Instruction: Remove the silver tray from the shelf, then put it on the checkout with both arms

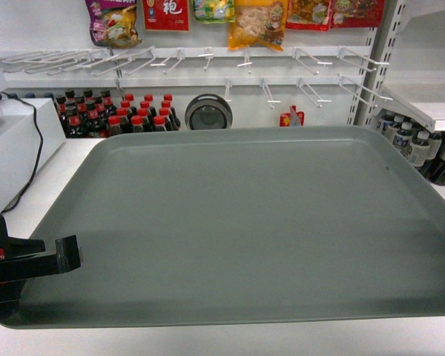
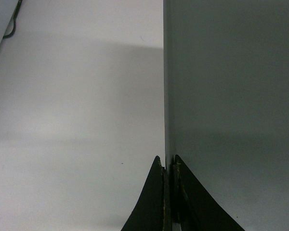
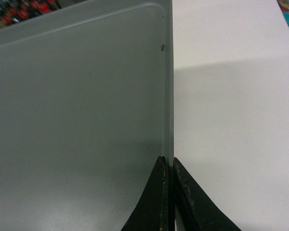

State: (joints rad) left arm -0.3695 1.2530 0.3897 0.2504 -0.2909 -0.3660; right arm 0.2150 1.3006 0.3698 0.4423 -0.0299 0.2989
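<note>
While both claws pinch opposite rims, tray (image 1: 245, 222) hangs over white tabletop (image 1: 67, 159), seemingly not yet down. L claw (image 1: 55, 256) clamped on L edge, R claw (image 3: 172, 192) clamped on R edge. Best bet: lower both sides evenly, keep tray level, let go only once flat. Tabletop glossy, bare near tray. Behind: bottles (image 1: 122, 115), round scanner (image 1: 208, 113), snack bags (image 1: 258, 22) on pegs.

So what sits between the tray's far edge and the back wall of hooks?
In the head view, beyond the silver tray, stand rows of red-capped dark bottles and the round black scanner, on the white checkout.
</note>
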